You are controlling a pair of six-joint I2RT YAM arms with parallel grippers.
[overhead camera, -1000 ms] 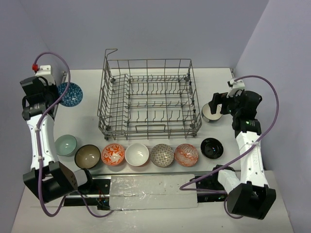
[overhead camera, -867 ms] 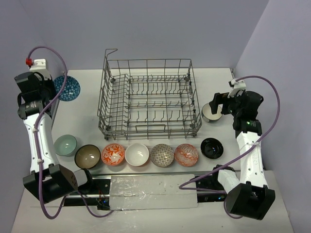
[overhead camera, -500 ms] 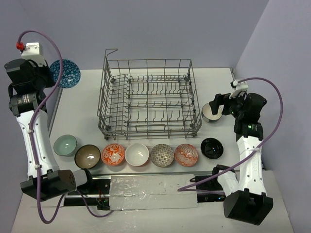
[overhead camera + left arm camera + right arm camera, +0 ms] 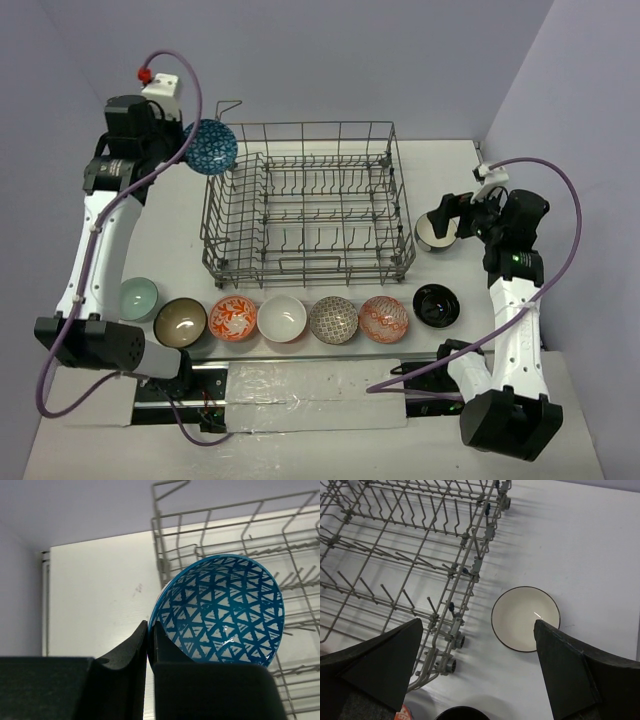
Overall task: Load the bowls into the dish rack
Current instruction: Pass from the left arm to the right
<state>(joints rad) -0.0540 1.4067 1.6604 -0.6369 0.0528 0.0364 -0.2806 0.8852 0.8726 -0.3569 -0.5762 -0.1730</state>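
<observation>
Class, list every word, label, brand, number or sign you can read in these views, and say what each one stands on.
No text can be read anywhere.
The blue bowl in the left gripper carries only a triangle pattern.
The orange bowl, grey bowl and red bowl bear patterns, not lettering.
The dish rack is bare wire.

A blue triangle-patterned bowl [image 4: 210, 146] is held on edge over the grey wire dish rack's [image 4: 305, 200] far-left corner. A cream bowl [image 4: 434, 232] sits upright right of it; seven more bowls [image 4: 282, 318] line its near side.
</observation>
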